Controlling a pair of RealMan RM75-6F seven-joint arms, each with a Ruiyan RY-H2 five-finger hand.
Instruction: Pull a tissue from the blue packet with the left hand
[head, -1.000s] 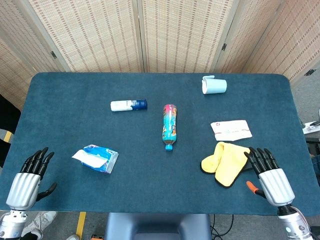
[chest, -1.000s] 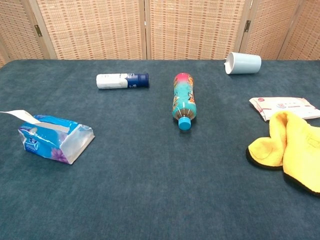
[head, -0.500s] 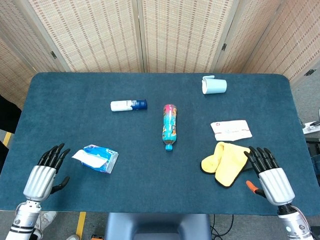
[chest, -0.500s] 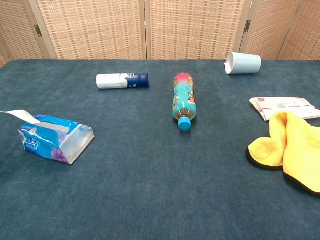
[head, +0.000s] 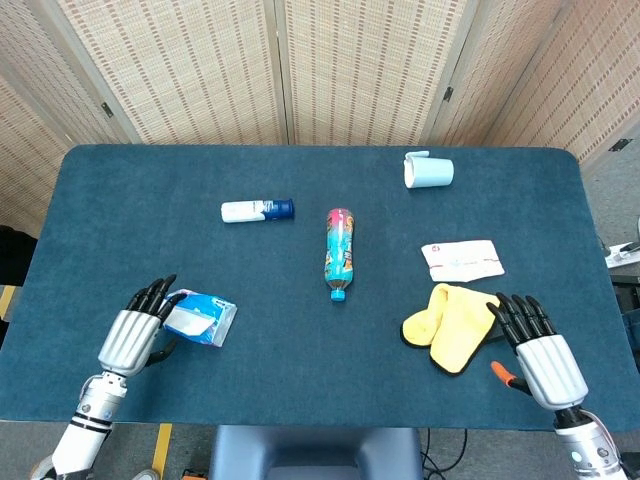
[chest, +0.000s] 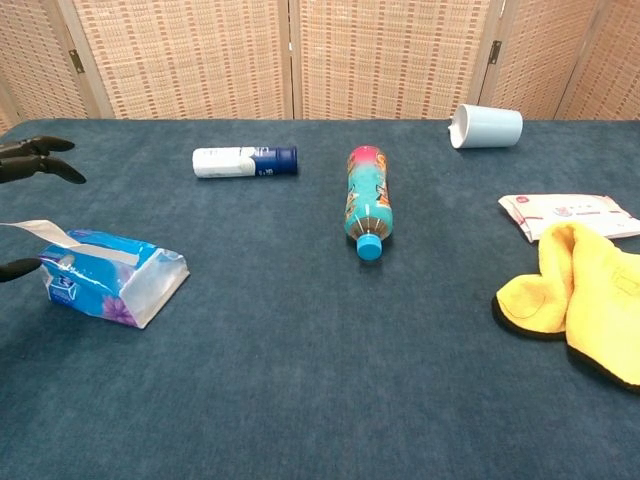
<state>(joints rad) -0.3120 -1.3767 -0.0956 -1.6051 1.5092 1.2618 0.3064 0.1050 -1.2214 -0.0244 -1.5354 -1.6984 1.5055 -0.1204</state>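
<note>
The blue tissue packet (head: 208, 317) lies near the table's front left, with a white tissue (chest: 38, 231) sticking out of its left end. My left hand (head: 131, 337) is right at that end, fingers spread, holding nothing. In the chest view its fingertips (chest: 36, 160) hover above the tissue and the thumb (chest: 16, 268) sits below it, apart from it. My right hand (head: 541, 351) rests open at the front right, beside the yellow cloth (head: 450, 322), and is outside the chest view.
A white-and-blue tube (head: 257, 210) lies behind the packet. A colourful bottle (head: 339, 250) lies at the table's middle, cap toward me. A pale cup (head: 428, 170) lies on its side at the back right. A white wipes pack (head: 462, 259) sits behind the cloth.
My left hand has moved right from the table's front-left corner up to the packet's tissue end, and its fingertips now show in the chest view. The right hand has stayed still.
</note>
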